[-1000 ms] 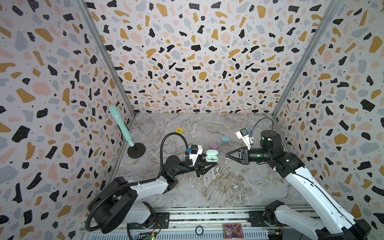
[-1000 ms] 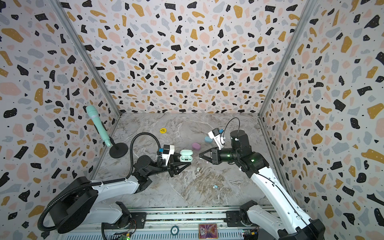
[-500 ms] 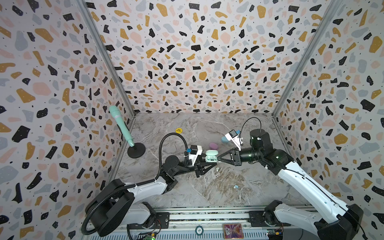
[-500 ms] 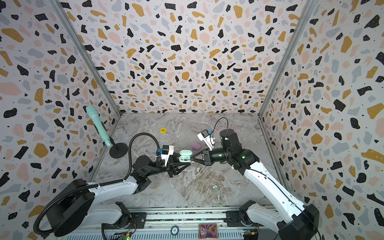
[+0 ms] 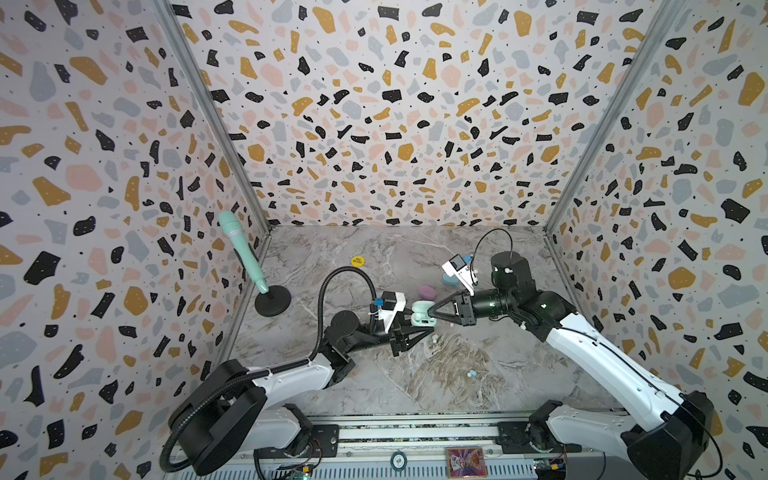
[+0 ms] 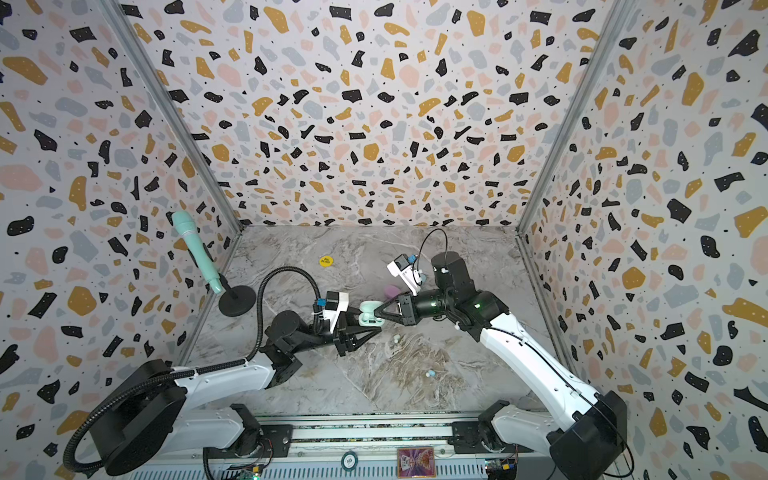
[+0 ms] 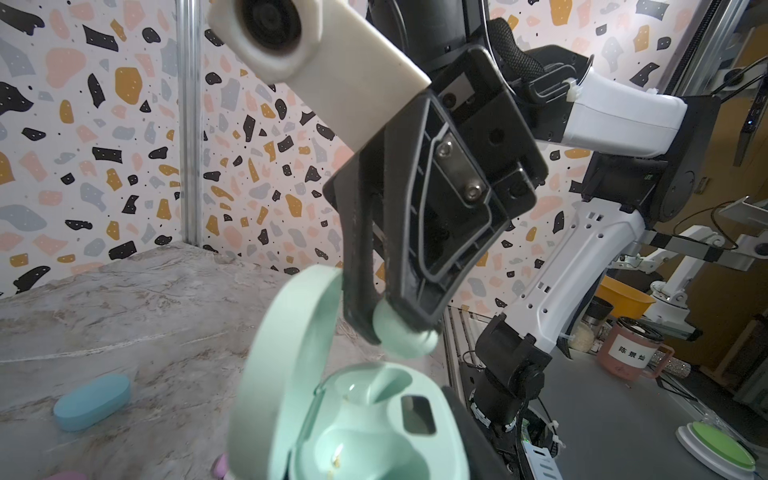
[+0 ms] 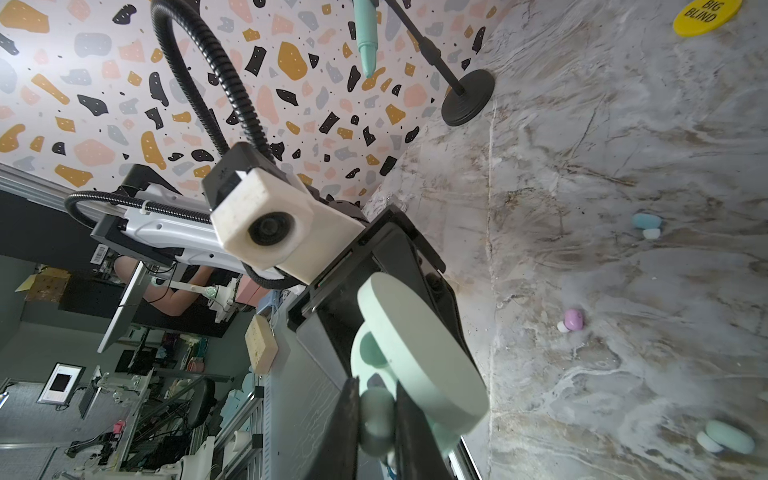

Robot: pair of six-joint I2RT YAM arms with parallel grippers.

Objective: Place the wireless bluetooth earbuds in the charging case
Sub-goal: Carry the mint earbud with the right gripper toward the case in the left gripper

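My left gripper (image 5: pixel 417 327) (image 6: pixel 365 328) is shut on the pale green charging case (image 5: pixel 420 318) (image 6: pixel 367 316) (image 7: pixel 374 436) and holds it above the table with its lid (image 7: pixel 282 353) (image 8: pixel 419 353) open. Both sockets in the case look empty. My right gripper (image 5: pixel 430 312) (image 6: pixel 376 311) (image 8: pixel 376 424) is shut on a pale green earbud (image 7: pixel 401 332) (image 8: pixel 376 415), which hangs just above the case's socket beside the lid. Loose earbuds lie on the marble: a blue one (image 8: pixel 646 222) (image 5: pixel 471 373), a pink one (image 8: pixel 573 320) and a green one (image 8: pixel 727 436).
A pink case (image 5: pixel 427 291) and a blue case (image 5: pixel 450 279) (image 7: pixel 91 401) lie behind the grippers. A yellow disc (image 5: pixel 357 261) sits farther back. A mint microphone (image 5: pixel 243 253) on a black stand (image 5: pixel 272 301) is by the left wall.
My right gripper has travelled left with the green earbud, from well apart to right over the open case. The left gripper and the case have barely moved.
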